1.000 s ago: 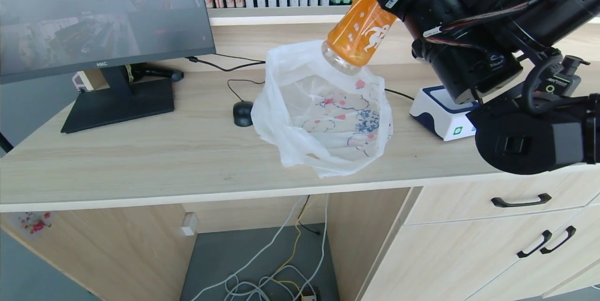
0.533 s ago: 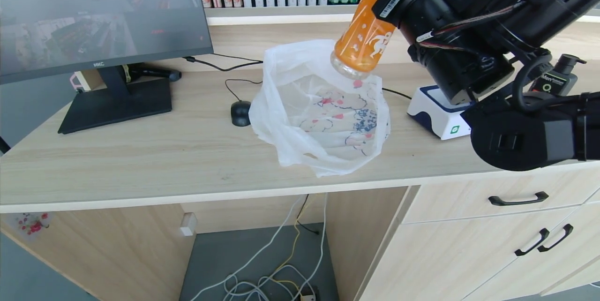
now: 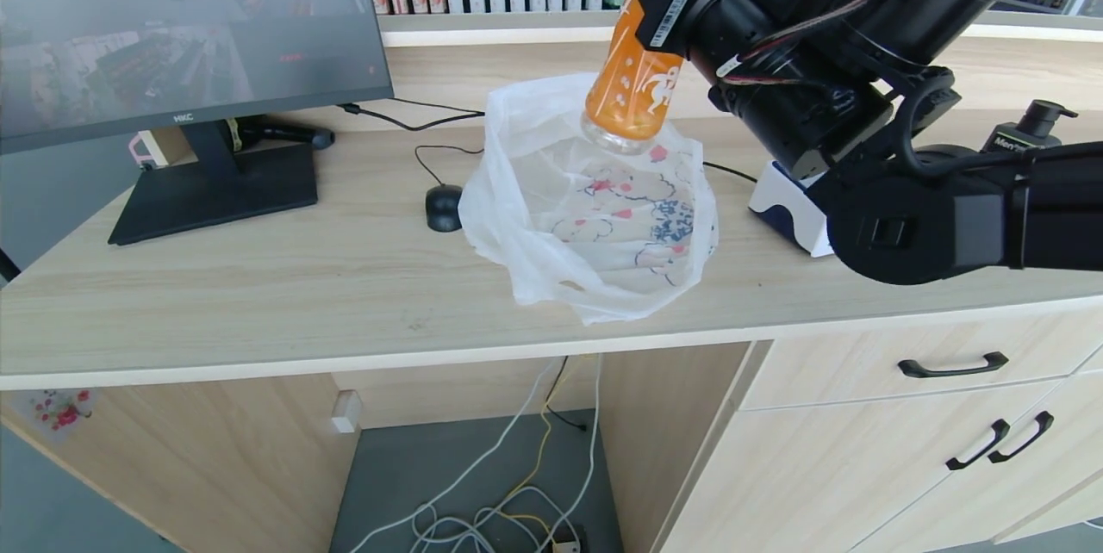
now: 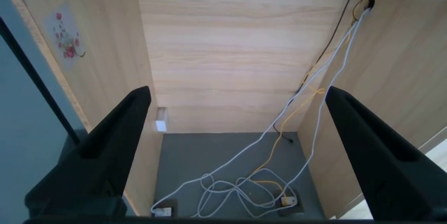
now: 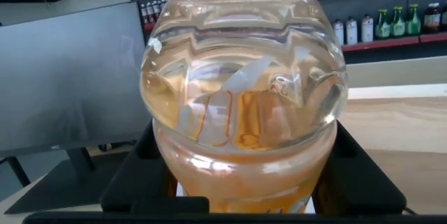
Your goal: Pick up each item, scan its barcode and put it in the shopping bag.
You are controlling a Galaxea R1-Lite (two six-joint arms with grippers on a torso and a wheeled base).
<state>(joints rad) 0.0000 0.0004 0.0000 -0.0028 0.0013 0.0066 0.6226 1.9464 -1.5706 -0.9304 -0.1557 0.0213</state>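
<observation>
An orange drink bottle hangs tilted, its lower end just over the back rim of the white shopping bag. My right gripper is shut on the bottle's middle. The right wrist view looks along the bottle's clear shoulder, with black fingers on either side. The bag stands open on the wooden counter and is empty, with prints on the bag itself. My left gripper is open under the counter, facing the floor cables.
A white barcode scanner sits right of the bag, partly behind my right arm. A pump bottle stands farther right. A black mouse and a monitor are left of the bag. Drawers are below right.
My right gripper has carried the bottle left and lower, turning it more upright, so its end now sits at the bag's opening.
</observation>
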